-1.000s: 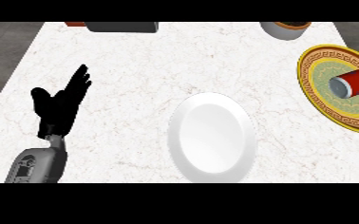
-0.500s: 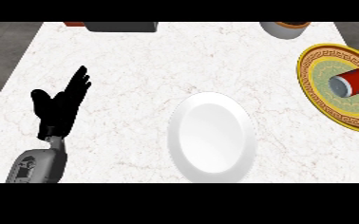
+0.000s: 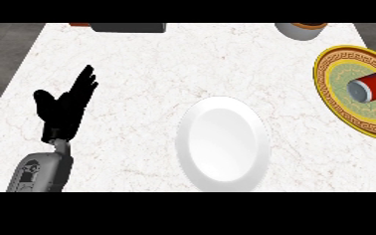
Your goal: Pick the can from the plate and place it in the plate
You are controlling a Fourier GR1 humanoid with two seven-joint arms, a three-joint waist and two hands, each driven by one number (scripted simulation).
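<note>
Left hand (image 3: 64, 110) rests at the view's left, fingers straight and up, holding nothing; the right hand is out of view, so its state cannot be told. Going by size: the counter (image 3: 147, 69) spreads pale and marbled; the white plate (image 3: 223, 143) sits bare near the middle; the gold plate (image 3: 332, 79), patterned at its rim, lies at the right edge, partly cut off; on it lies the can (image 3: 365, 88), red, tipped on its side with its grey end facing left; a grey cup (image 3: 301, 29) and a dark block (image 3: 129, 27) sit at the far edge. Judging by this, the can lies where the task takes it from, well apart from the white plate; a good pick would likely come from the right side, closing across the can's round body so it cannot roll, then lifting clear of the gold rim before crossing to the white plate's middle.
</note>
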